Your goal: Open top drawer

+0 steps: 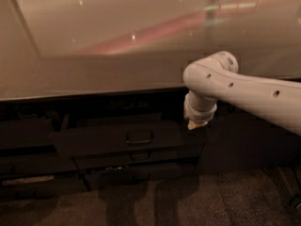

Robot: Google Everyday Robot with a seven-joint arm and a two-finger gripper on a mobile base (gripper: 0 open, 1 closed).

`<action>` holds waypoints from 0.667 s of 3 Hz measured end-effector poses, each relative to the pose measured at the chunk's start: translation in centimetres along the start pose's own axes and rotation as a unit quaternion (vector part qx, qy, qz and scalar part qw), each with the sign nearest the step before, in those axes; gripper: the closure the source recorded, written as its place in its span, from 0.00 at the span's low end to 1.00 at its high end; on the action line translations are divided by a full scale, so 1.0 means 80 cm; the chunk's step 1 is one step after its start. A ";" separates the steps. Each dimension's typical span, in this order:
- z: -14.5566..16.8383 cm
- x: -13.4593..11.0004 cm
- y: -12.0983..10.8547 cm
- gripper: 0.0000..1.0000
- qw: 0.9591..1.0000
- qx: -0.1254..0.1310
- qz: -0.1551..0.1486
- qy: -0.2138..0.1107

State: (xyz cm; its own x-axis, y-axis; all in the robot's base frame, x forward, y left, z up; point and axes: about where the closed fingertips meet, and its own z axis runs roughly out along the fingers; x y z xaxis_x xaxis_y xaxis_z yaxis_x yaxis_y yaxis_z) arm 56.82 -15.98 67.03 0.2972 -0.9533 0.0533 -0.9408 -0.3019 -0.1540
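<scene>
The pale-tipped end effector (195,124) hangs at the upper right corner of the wide, dark-fronted top drawer (94,142), just beneath the tan surface (94,74) edge. Whether it is spread or pressed together cannot be told.

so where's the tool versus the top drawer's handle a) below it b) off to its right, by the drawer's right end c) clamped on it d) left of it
b: the tool sits at the right end of the top drawer, clear of the handle at the front's centre.
</scene>
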 end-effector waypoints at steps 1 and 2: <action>-0.004 0.000 -0.001 1.00 1.000 0.000 0.000 0.000; -0.004 -0.003 0.007 1.00 1.000 0.000 -0.003 0.000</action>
State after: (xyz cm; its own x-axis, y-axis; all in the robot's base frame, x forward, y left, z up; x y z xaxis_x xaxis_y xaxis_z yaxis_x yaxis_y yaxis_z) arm 56.19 -15.90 67.25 0.3024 -0.9516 0.0541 -0.9393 -0.3072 -0.1531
